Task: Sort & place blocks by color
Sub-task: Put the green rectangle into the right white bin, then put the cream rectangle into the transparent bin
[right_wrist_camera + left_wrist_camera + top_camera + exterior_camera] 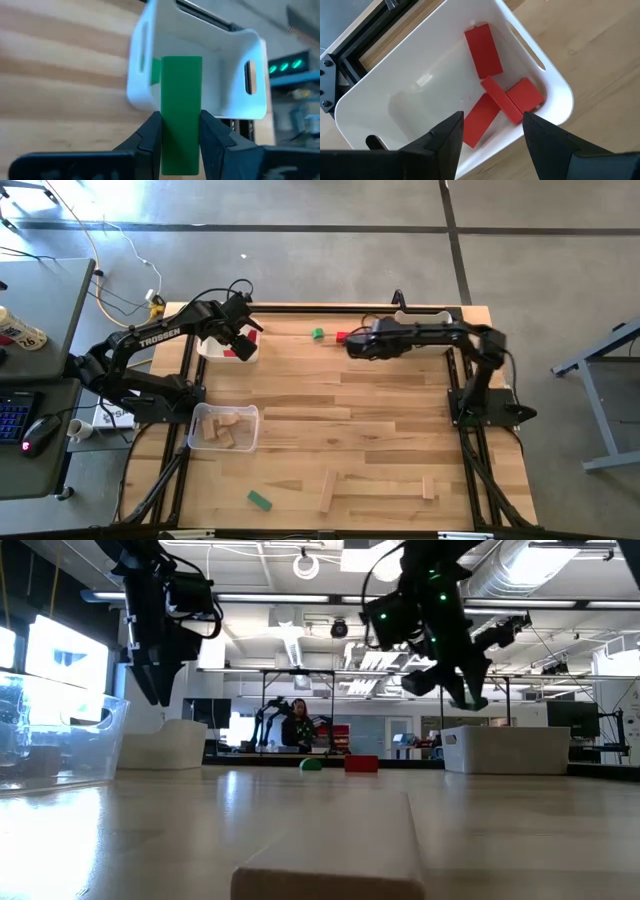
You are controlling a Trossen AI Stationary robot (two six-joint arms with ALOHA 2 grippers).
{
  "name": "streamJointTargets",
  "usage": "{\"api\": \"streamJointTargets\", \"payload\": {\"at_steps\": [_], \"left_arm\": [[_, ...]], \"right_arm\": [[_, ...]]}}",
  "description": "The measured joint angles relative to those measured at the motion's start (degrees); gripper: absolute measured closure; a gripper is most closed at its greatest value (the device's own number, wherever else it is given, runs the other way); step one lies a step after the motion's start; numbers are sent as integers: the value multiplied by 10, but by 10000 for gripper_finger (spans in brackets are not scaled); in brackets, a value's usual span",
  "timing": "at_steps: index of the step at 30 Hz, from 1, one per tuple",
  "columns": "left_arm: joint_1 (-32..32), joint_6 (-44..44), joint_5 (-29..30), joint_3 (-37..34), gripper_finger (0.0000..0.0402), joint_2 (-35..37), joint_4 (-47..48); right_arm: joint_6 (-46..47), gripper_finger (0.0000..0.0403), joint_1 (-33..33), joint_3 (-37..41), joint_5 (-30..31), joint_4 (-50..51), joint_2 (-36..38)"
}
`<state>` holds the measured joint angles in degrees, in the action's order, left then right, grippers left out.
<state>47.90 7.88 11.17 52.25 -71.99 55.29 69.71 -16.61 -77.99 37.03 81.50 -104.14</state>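
Right gripper [181, 137] has its fingers clamped on a green bar [181, 112] by a white bin [250, 107] — left gripper [492, 137], fingers apart and empty, hangs over the bin of red blocks [502, 95].

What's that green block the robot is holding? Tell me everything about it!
The green block is a short, flat-sided bar, painted plain green with a smooth matte look. The right gripper pinches it between its two dark fingers, one on each long side, so it sticks out past the fingertips. It hangs in the air, touching nothing else, just before a white bin with handle slots, where something else green already shows.
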Motion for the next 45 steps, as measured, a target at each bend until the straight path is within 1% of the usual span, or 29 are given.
{"api": "streamJointTargets", "payload": {"at_steps": [4, 10, 16, 20, 22, 28, 35, 40, 45], "left_arm": [[0, 0, -4, 0, 213, 0, -4], [0, 0, -10, 0, 213, 0, -10], [0, 0, -15, 0, 213, 0, -14], [0, 0, -16, 0, 213, 0, -16], [0, 0, -16, 0, 213, 0, -18], [0, 0, -17, 0, 213, 0, -30], [0, 0, -17, 0, 213, 0, -33], [0, 0, -17, 0, 213, 0, -33], [0, 0, -17, 0, 213, 0, -33]], "right_arm": [[13, 328, -31, 63, 2, -81, 62], [-9, 324, -83, 140, -2, -207, 129], [-38, 324, -132, 177, -8, -267, 149], [-73, 314, -165, 187, -41, -301, 150], [-86, 306, -181, 189, -61, -304, 150], [-116, 270, -208, 189, -82, -305, 150], [-124, 220, -209, 189, -82, -304, 150], [-118, 205, -195, 189, -107, -290, 161], [-102, 203, -152, 189, -109, -260, 199]]}}
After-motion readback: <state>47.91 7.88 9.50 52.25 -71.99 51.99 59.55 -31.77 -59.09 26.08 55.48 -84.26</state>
